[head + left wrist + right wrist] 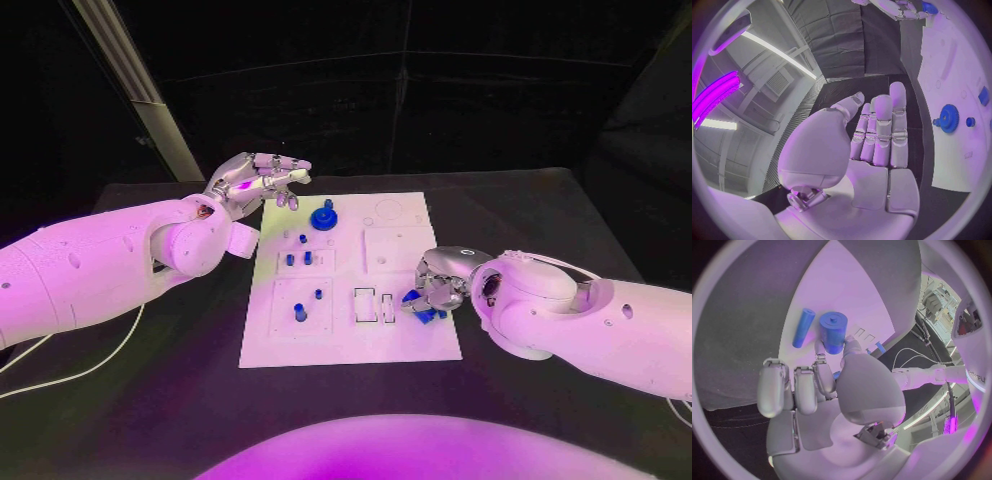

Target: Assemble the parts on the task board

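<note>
Blue rectangular block [833, 331] pinched in my right hand [437, 285] over the task board [351, 345] near-right edge; left hand [260, 182] released, far-left. Insertion step; next I must align it with a socket.

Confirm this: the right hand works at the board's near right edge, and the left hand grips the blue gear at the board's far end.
Not quite: the left hand holds nothing. The left wrist view shows its fingers straight and the blue gear apart from them on the task board. The right hand does work at the near right edge.
</note>
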Controlling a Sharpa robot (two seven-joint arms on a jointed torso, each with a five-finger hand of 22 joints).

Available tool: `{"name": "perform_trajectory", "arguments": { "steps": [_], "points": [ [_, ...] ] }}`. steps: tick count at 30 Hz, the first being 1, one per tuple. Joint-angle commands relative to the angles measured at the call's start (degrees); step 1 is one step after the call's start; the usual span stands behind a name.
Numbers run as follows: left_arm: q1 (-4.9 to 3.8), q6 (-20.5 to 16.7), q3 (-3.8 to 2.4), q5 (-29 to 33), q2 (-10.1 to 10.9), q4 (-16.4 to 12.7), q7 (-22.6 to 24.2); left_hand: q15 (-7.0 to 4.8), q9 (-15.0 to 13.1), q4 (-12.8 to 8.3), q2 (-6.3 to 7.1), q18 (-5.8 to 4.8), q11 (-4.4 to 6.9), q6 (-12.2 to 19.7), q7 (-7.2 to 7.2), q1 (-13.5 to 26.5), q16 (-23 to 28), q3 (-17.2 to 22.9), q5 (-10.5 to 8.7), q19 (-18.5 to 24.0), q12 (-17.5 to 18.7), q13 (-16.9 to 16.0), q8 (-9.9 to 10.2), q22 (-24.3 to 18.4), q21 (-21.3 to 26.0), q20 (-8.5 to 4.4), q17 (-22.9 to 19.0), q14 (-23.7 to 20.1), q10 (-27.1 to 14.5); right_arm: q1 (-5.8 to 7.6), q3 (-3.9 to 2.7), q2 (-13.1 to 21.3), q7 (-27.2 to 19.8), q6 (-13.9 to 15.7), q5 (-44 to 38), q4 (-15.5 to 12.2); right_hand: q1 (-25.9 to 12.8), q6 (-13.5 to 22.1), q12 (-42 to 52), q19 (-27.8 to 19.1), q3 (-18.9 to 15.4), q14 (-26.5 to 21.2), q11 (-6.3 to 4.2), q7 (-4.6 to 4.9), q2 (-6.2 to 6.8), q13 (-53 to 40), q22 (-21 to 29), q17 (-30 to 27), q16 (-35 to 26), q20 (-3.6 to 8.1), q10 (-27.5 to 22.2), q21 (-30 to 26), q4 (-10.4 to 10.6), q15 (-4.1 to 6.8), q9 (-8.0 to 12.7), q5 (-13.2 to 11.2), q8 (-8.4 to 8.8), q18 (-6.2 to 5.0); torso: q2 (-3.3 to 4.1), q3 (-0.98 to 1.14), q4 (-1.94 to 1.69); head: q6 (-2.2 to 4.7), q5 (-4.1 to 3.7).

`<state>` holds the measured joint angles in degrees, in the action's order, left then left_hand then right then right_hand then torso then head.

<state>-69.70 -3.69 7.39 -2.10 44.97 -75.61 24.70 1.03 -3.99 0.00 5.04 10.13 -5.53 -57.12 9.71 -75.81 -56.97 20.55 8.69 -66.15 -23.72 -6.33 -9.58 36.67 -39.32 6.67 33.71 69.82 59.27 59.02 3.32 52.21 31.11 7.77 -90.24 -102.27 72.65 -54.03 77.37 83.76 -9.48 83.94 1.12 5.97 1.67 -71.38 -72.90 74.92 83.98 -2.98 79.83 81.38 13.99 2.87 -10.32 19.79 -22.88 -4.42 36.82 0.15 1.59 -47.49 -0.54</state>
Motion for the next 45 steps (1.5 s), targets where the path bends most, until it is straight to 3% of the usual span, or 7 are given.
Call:
{"name": "perform_trajectory", "arguments": {
  "steps": [1,15,20,34,40,41,45],
  "points": [
    [-0.09,1.4,0.0,-0.1,0.0,-0.1,-0.2,-0.11,0.1,0.1,-0.35,0.35,0.0,0.5,-0.07,0.3,0.2,-0.2,-0.15,-0.3,-0.2,-0.1,-0.2,-0.1,0.2,0.05,-0.1,-0.5,-0.5,-0.53,0.48,-0.3,2.0,-0.3,1.3,0.2,-0.1,-0.4,-0.4,0.2,-0.5,3.9,-0.2,-0.46,-1.14,0.1,0.0,4.5,0.2,0.04,-0.4,0.1,0.2,0.32,0.0,1.6,-0.5,1.04,-0.01,-0.02,-0.01,-0.01,0.01],
    [-0.09,1.5,0.01,-0.1,-0.2,0.1,-0.3,-0.11,0.1,0.1,-0.36,0.35,0.0,0.6,-0.07,0.3,0.1,-0.2,-0.14,-0.3,-0.3,-0.1,-0.2,-0.1,0.2,0.06,-0.1,-0.5,-0.6,-0.54,0.42,0.4,-1.1,13.3,8.4,-2.5,0.0,-2.2,-1.1,0.2,-1.1,4.0,-1.04,-1.43,-3.35,-0.1,0.1,4.7,0.2,0.71,-0.1,0.0,1.6,1.01,-0.7,7.5,-2.51,1.0,-0.06,-0.05,-0.04,0.22,0.25],
    [-0.09,1.5,0.01,-0.1,-0.3,0.2,-0.3,-0.11,0.1,0.1,-0.36,0.35,0.0,0.6,-0.07,0.3,0.1,-0.2,-0.14,-0.3,-0.3,-0.1,-0.2,-0.1,0.2,0.06,-0.1,-0.5,-0.6,-0.51,0.38,0.4,-2.2,15.8,10.8,-3.6,0.0,-2.4,-1.1,0.2,-1.2,4.0,-1.19,-1.59,-3.64,-0.3,0.1,4.7,0.2,0.86,0.0,0.0,1.8,1.15,-0.8,8.3,-2.82,1.0,-0.04,-0.06,-0.1,0.37,0.37],
    [-0.1,1.7,0.02,-0.1,-0.4,0.1,-0.5,-0.11,0.1,0.1,-0.36,0.35,0.0,0.6,-0.07,0.3,0.1,-0.2,-0.14,-0.3,-0.3,-0.1,-0.2,-0.1,0.2,0.06,-0.1,-0.5,-0.6,-0.47,0.35,-3.0,-0.3,12.6,13.5,-2.2,-2.4,-2.6,-1.8,0.2,-2.3,4.0,-1.37,-1.81,-4.59,0.0,0.2,4.5,0.0,1.05,-0.1,-0.1,2.7,1.32,-1.1,7.5,-3.49,0.99,0.11,-0.09,-0.13,0.23,0.98],
    [-0.11,1.7,0.02,-0.1,-0.5,0.0,-0.6,-0.11,0.1,0.1,-0.36,0.35,0.0,0.6,-0.07,0.3,0.1,-0.2,-0.14,-0.3,-0.3,-0.1,-0.2,-0.1,0.2,0.06,-0.1,-0.5,-0.6,-0.46,0.35,-5.2,1.2,11.5,13.7,-1.0,-2.9,-2.7,-1.9,0.2,-2.6,4.0,-1.44,-1.9,-4.92,0.0,0.2,4.4,0.0,1.08,-0.1,-0.1,2.6,1.38,-1.3,7.3,-3.77,0.99,0.14,0.01,-0.11,0.41,1.17],
    [-0.12,1.6,0.02,-0.1,-0.5,0.0,-0.6,-0.11,0.1,0.1,-0.36,0.35,0.0,0.6,-0.07,0.3,0.1,-0.2,-0.14,-0.3,-0.3,-0.1,-0.2,-0.1,0.2,0.06,-0.1,-0.5,-0.6,-0.45,0.35,-5.6,1.5,10.9,13.7,-0.7,-3.5,-2.7,-2.0,0.2,-2.9,3.9,-1.47,-1.93,-5.0,0.0,0.3,4.4,0.0,1.09,-0.2,-0.1,2.6,1.4,-1.4,6.5,-3.92,0.99,0.08,-0.01,-0.08,0.39,1.17],
    [-0.14,1.5,0.02,-0.2,-0.5,0.0,-0.7,-0.11,0.1,0.2,-0.43,0.35,0.0,0.6,-0.08,0.3,0.2,-0.2,-0.11,-0.3,-0.3,-0.1,-0.2,-0.1,0.3,0.07,-0.2,-0.5,-0.7,-0.44,0.35,-6.5,2.3,9.5,13.6,0.2,-6.8,-2.2,-2.8,0.0,-4.8,3.9,-1.47,-1.95,-5.69,0.6,0.7,4.1,-0.3,1.14,-0.5,-0.4,2.6,1.41,-1.7,-1.5,-4.45,0.91,0.09,-0.09,-0.12,0.33,1.3]
  ]
}}
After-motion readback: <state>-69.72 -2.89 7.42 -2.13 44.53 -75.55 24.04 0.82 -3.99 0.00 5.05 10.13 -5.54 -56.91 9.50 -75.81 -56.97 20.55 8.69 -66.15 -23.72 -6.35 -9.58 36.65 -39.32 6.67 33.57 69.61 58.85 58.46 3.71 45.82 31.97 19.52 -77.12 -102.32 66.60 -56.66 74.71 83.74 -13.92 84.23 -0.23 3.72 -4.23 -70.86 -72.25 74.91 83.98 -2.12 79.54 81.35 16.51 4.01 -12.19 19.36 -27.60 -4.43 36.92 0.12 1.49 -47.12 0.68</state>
